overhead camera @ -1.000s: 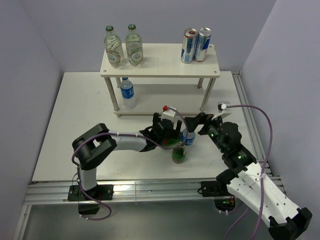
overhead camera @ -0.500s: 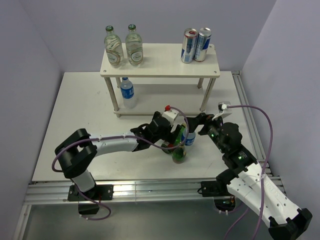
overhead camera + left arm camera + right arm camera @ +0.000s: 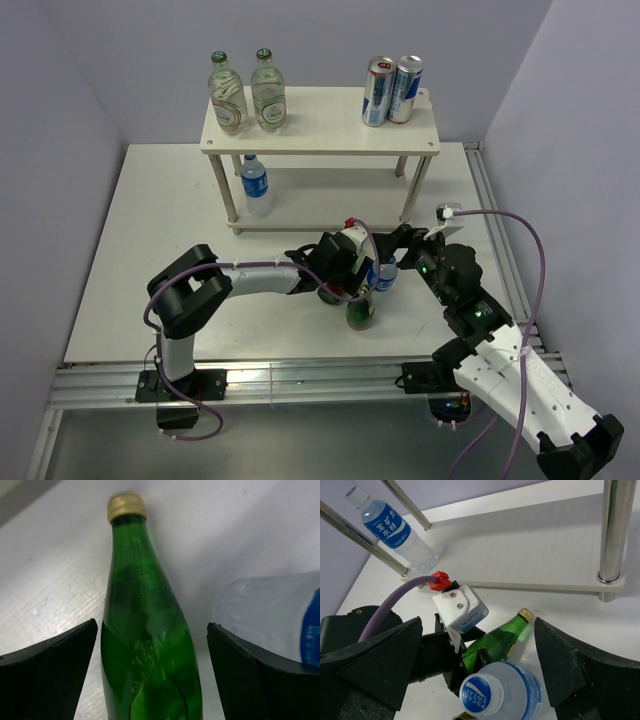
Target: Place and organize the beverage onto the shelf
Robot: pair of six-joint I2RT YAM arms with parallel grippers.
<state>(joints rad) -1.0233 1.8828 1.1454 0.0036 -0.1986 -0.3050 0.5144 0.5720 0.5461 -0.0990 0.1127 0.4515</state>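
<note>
A green glass bottle with a gold cap appears to lie on the table, cap pointing away from my left arm. My left gripper is open and straddles its body without touching it; it also shows from above. Just right of it stands a clear Pocari Sweat bottle. My right gripper hangs open over that bottle, its fingers wide on either side. A second green bottle stands upright nearer the front. The cream shelf stands at the back.
On the shelf top stand two clear glass bottles at the left and two cans at the right. A small water bottle stands on the lower board. A shelf leg is close to my right gripper.
My left arm's elbow swung out to the left and came back. Its gripper ended a little nearer the front, over the green bottle. The right arm and the bottles stayed put.
</note>
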